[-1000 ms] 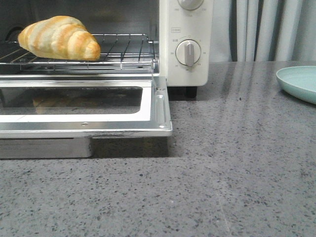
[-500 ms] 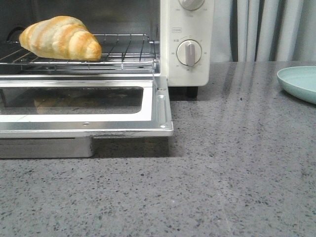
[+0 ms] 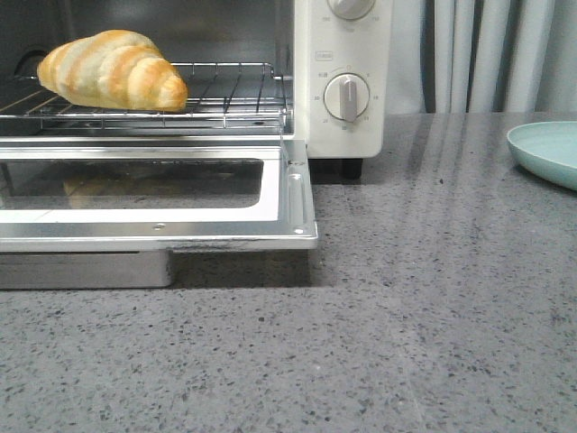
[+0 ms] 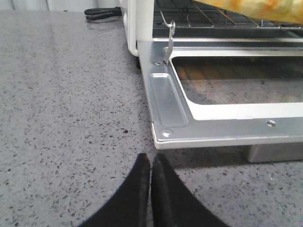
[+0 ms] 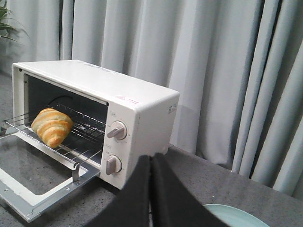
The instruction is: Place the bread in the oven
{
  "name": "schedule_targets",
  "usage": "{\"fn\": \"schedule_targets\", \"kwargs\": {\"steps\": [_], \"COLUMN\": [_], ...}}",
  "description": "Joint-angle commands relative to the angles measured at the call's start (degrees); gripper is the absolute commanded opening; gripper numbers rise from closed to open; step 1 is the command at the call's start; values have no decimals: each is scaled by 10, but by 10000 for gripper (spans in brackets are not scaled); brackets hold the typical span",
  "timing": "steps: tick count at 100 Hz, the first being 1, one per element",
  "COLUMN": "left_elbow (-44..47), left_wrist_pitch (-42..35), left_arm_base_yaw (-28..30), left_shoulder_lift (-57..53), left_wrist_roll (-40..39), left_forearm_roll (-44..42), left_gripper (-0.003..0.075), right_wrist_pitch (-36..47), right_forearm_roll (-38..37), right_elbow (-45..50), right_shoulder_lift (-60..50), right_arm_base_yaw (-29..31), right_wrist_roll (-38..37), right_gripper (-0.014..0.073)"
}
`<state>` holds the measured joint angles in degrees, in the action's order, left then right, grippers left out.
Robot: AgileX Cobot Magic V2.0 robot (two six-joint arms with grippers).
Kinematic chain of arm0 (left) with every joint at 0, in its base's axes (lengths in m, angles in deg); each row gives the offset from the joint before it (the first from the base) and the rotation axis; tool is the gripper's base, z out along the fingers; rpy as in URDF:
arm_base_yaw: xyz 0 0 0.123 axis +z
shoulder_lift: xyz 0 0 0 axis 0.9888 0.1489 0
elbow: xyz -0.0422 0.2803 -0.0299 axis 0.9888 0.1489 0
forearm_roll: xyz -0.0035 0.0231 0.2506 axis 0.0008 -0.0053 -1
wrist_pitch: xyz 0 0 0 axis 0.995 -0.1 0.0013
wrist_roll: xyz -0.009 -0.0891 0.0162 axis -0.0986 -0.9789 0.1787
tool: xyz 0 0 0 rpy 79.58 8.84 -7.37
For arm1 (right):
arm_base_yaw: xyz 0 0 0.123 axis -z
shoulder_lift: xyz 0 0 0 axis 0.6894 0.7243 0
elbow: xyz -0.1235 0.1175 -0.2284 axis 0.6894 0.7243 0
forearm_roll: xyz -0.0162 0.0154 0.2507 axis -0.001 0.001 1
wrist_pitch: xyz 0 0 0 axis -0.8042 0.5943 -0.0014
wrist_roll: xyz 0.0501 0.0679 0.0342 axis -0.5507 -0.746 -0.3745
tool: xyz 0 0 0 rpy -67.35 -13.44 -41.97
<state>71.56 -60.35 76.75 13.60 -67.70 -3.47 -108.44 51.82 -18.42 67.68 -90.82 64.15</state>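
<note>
The bread (image 3: 113,70), a golden-brown roll with cream bands, lies on the wire rack (image 3: 225,95) inside the cream-white oven (image 3: 347,126). Its glass door (image 3: 153,203) hangs open and flat. The bread also shows in the right wrist view (image 5: 51,126) and as a sliver in the left wrist view (image 4: 258,7). My left gripper (image 4: 151,163) is shut and empty, low over the counter just short of the door's near corner (image 4: 163,135). My right gripper (image 5: 151,163) is shut and empty, raised to the right of the oven (image 5: 137,123). Neither gripper shows in the front view.
A pale green plate (image 3: 550,152) sits on the grey speckled counter (image 3: 406,316) at the right; it also shows below my right gripper (image 5: 236,216). Grey curtains (image 5: 213,71) hang behind. A metal tray (image 3: 86,269) sits under the open door. A black cable (image 4: 102,13) lies behind the oven.
The whole front view has shifted a few pixels to the right. The bread stays on the rack and the door stays open.
</note>
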Motion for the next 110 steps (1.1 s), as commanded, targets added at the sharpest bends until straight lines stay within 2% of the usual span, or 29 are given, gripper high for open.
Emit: {"fn": "schedule_targets", "kwargs": {"steps": [1, 76, 82, 88, 95, 110], "left_elbow": [12, 12, 12, 12, 12, 12], "left_wrist_pitch": [-26, -26, -26, -26, -26, -26], "left_arm_base_yaw": [3, 3, 3, 3, 3, 3], "left_shoulder_lift": [-18, -18, -18, -18, -18, -18], "left_wrist_roll": [-9, -9, -9, -9, -9, -9], "left_forearm_roll": [8, 8, 8, 8, 8, 8], "left_gripper": [-21, -21, -21, -21, -21, -21], "right_wrist_pitch": [41, 41, 20, -21, -30, 62], "right_forearm_roll": [-18, -18, -31, -69, -72, -41], "right_elbow": [-10, -10, -10, -10, 1, 69], "right_shoulder_lift": [10, 11, 11, 11, 11, 11], "right_arm_base_yaw": [4, 4, 8, 20, 48, 151], "right_wrist_roll": [-2, -2, -2, -2, -2, -5], "right_gripper": [-69, -69, -69, -69, -69, -69]}}
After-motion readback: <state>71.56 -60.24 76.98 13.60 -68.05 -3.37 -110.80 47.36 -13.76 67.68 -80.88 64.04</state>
